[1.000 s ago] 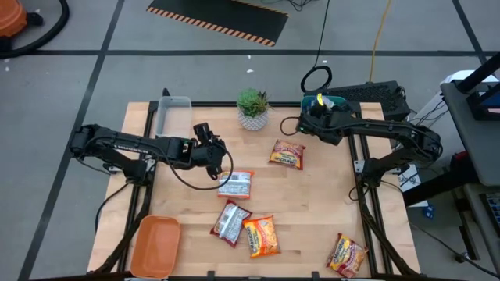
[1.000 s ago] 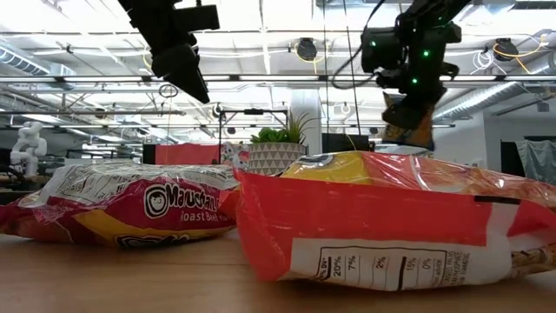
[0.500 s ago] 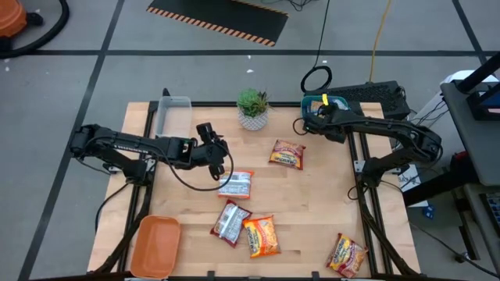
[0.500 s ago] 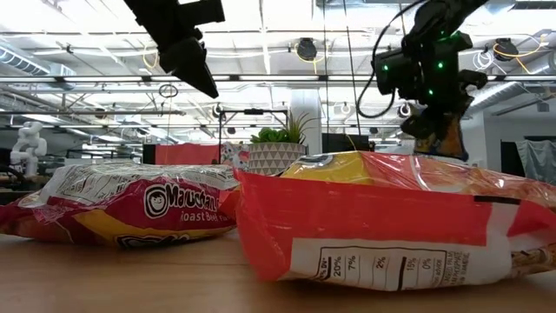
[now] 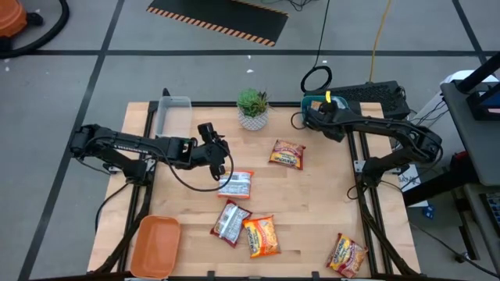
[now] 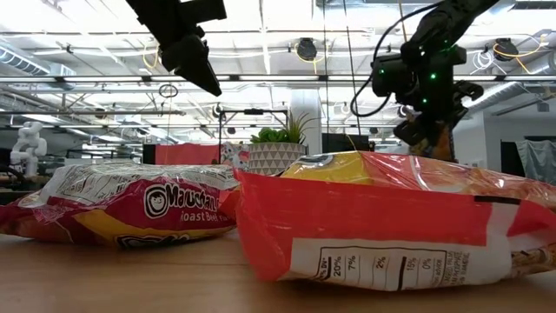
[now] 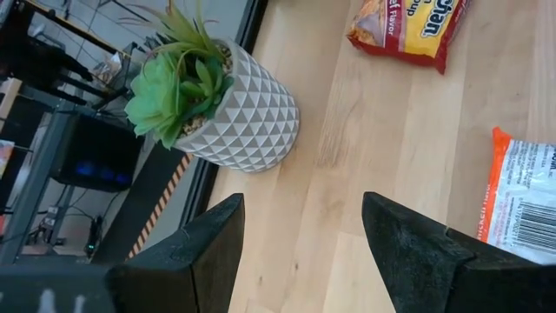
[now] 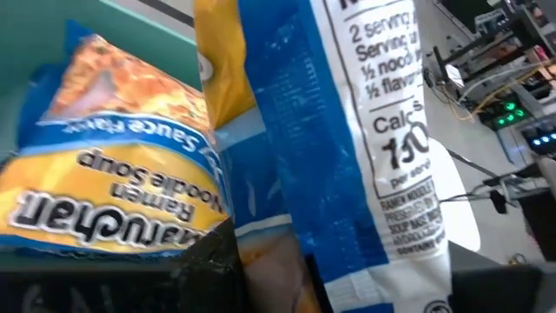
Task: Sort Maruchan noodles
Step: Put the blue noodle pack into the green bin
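The right wrist view shows the right hand (image 8: 261,261) gripping a blue-white packet (image 8: 365,148); left hand (image 7: 300,252) open, empty.

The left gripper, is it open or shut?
Open: the left gripper shows its two fingers apart with bare table between them, nothing held.

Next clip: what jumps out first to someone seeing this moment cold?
The right claw at the table's far right corner grips a blue-white noodle packet over the teal tray, where another packet already lies. Red and orange packets lie scattered across the wooden table, and the left claw hangs open near the potted plant.
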Motion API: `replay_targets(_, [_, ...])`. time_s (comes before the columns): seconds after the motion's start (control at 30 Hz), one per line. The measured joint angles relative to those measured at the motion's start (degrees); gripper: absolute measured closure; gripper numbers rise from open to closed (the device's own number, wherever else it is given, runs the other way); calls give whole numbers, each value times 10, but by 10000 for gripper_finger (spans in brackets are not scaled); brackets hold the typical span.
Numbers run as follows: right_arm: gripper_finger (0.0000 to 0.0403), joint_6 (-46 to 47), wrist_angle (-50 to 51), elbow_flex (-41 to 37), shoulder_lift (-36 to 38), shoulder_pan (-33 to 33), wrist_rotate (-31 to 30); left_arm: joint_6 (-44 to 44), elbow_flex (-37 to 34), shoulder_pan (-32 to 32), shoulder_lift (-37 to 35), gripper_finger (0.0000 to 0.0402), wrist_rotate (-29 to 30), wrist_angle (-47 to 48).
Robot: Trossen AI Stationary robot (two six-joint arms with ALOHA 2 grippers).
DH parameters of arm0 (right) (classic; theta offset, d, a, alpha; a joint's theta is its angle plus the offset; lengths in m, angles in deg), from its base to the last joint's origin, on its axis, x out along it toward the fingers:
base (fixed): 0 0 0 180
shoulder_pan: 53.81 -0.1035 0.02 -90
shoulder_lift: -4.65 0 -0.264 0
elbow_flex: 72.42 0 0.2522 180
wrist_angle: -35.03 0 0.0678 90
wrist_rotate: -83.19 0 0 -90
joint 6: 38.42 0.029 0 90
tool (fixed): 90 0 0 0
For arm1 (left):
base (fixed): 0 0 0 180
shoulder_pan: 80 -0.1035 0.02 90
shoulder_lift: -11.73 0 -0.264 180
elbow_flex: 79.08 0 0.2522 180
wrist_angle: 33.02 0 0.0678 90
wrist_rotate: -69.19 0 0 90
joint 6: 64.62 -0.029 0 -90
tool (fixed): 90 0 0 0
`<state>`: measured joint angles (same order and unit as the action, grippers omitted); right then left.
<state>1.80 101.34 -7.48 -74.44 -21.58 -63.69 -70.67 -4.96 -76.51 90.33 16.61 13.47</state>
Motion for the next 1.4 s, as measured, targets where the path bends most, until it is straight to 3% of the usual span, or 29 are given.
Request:
replay_targets(0.8, [250, -22, -54, -17, -2, 12, 31, 8, 0, 0, 0, 163, -17, 0])
replay_targets(1.13, [177, -107, -166, -21, -2, 7, 33, 8, 0, 0, 0, 163, -17, 0])
replay_targets(1.4, [121, -187, -316, -64, -2, 7, 103, 17, 0, 0, 0, 163, -24, 0])
